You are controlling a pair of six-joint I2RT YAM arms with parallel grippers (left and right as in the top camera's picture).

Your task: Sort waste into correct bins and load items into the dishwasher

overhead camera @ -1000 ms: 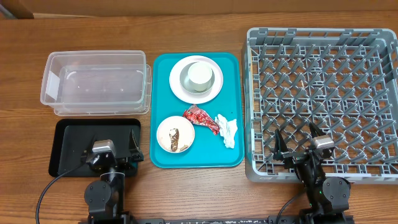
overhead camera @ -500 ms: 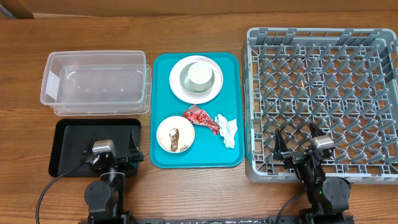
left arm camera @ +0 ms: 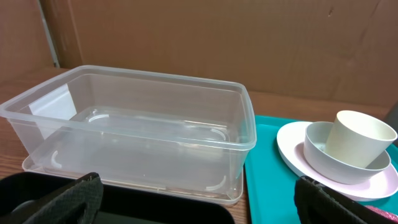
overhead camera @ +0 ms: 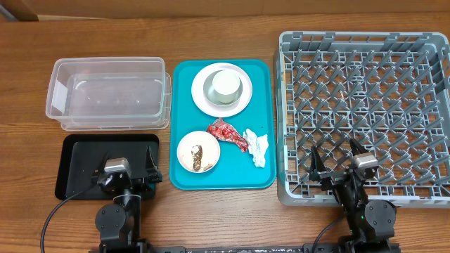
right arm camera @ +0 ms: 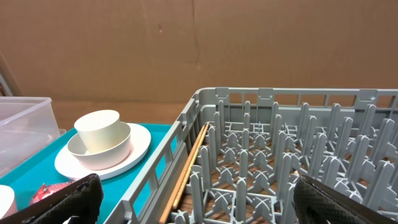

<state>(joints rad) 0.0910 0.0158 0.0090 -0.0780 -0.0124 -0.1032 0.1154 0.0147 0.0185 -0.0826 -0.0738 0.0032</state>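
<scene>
1. Overhead, little of the task is seen to be done. No waste is found in the clear tub (overhead camera: 109,63) at far left, nor in the black tray (overhead camera: 77,163) just near of it.
2. Only a pair of chopsticks has been loaded into the dish rack (overhead camera: 282,105) on the right.
3. Everything else is gathered on the teal tray (overhead camera: 181,119) in the middle. At its far end the plate (overhead camera: 200,95) is set, with a bowl (overhead camera: 209,86) on it and the cup (overhead camera: 226,84) stood in that bowl.
4. At its near end a second bowl (overhead camera: 184,156) is kept, with rice-like grains and a brown scrap (overhead camera: 197,150) inside. The red wrapper (overhead camera: 226,132) and the napkin (overhead camera: 258,147) are laid just right of it.
5. The left gripper (overhead camera: 124,172) is held wide over the black tray's near edge, with nothing between its fingers. The right gripper (overhead camera: 336,160) is held equally wide over the rack's near edge, also with nothing in it.
6. All sorting and the rest of the loading are judged to be left.
</scene>
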